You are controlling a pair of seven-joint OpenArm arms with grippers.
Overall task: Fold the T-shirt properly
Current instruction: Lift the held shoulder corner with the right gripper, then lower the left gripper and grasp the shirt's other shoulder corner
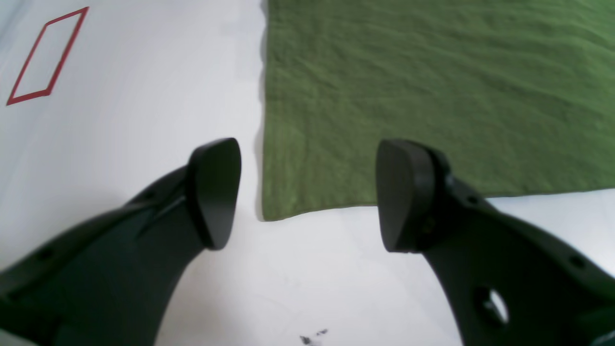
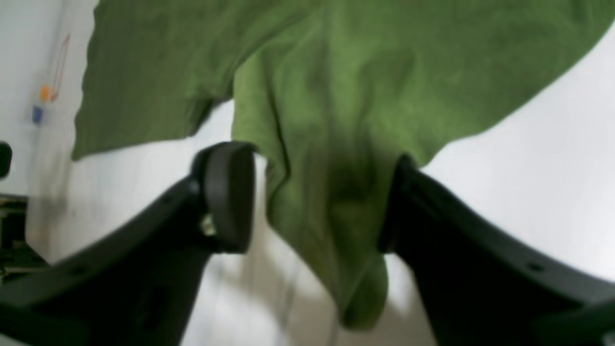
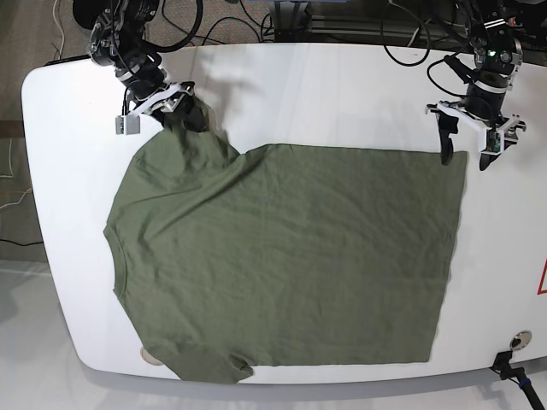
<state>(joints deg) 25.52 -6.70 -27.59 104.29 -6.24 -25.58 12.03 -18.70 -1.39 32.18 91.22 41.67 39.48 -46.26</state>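
Observation:
The olive-green T-shirt [image 3: 282,256] lies spread flat on the white table [image 3: 342,102], with its neck to the left and its hem to the right. My left gripper [image 3: 466,158] is open above the far hem corner. In the left wrist view [image 1: 307,192] that corner [image 1: 269,211] lies between the fingers, untouched. My right gripper [image 3: 179,115] is at the far sleeve, which rises toward it. In the right wrist view [image 2: 314,202] the jaws stand wide apart, and the sleeve cloth [image 2: 336,206] hangs between them against one finger [image 2: 408,216].
A red tape rectangle [image 1: 45,57] marks the table beyond the hem, and a red mark [image 3: 543,278] sits at the right edge. Cables [image 3: 256,17] lie along the back edge. A clamp [image 3: 513,363] sits at the front right corner.

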